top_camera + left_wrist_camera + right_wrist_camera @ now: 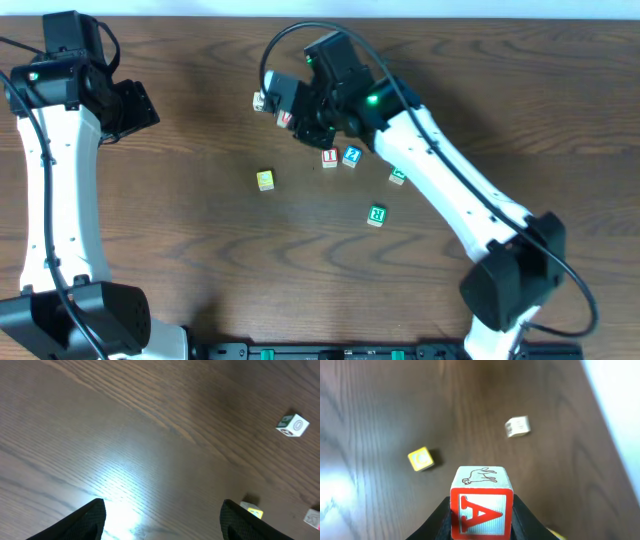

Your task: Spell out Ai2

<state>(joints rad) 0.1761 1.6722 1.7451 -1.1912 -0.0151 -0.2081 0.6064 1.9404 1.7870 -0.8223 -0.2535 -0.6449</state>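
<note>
The red "A" cube sits clamped between the fingers of my right gripper, lifted above the table; on its top face is a small animal drawing. Overhead, that gripper hovers up and left of the red "I" cube and the blue "2" cube, which lie side by side on the wood. At the far left my left gripper stands open over bare table, its jaws wide apart with nothing between them.
A yellow cube lies left of centre. A white cube lies beside the right gripper. Two green-lettered cubes rest close to the right arm. The left wrist view shows a cube and the yellow cube.
</note>
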